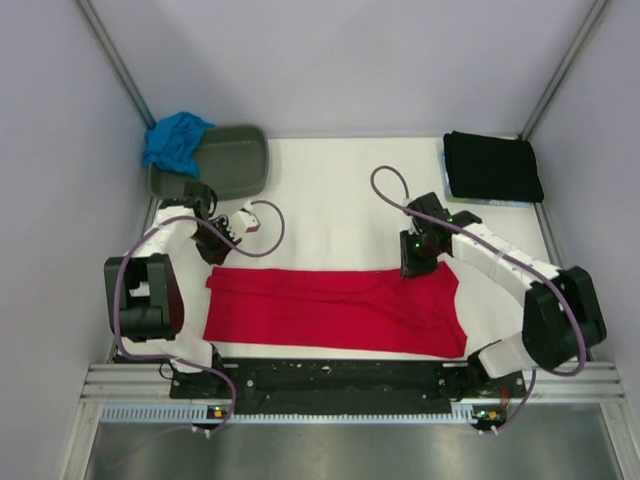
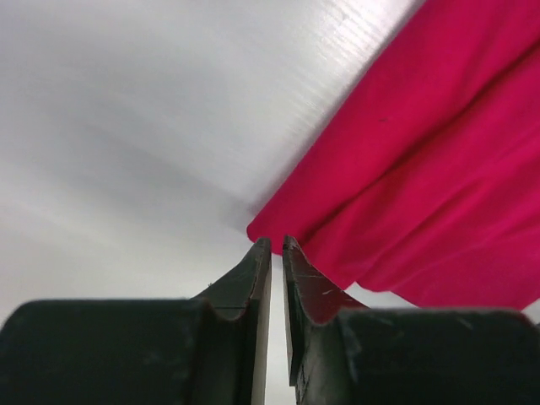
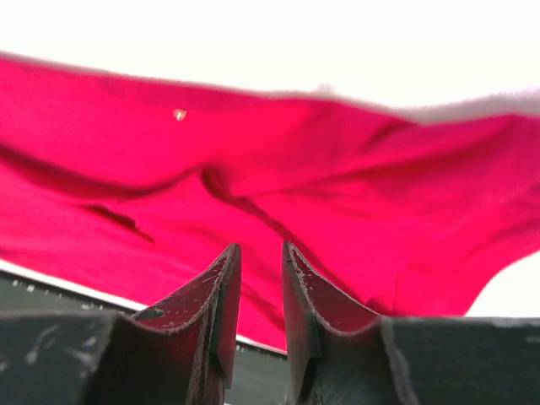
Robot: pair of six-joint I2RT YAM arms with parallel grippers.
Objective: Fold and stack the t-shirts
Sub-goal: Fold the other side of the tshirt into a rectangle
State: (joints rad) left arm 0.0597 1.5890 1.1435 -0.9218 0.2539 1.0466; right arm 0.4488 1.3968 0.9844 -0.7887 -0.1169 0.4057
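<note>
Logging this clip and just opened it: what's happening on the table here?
Both arms are at the red t-shirt, which lies as a long folded band across the near part of the table. The left gripper is at its far left corner, the right gripper over its far right edge; both jaws stand slightly apart, gripping nothing. A black t-shirt lies folded far right; a turquoise t-shirt is bunched against the grey-green tub.

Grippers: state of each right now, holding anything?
Left gripper: barely open, thin slit, empty, tips by a corner of the red t-shirt.
Right gripper: narrowly open, empty, red t-shirt beyond its tips.
</note>
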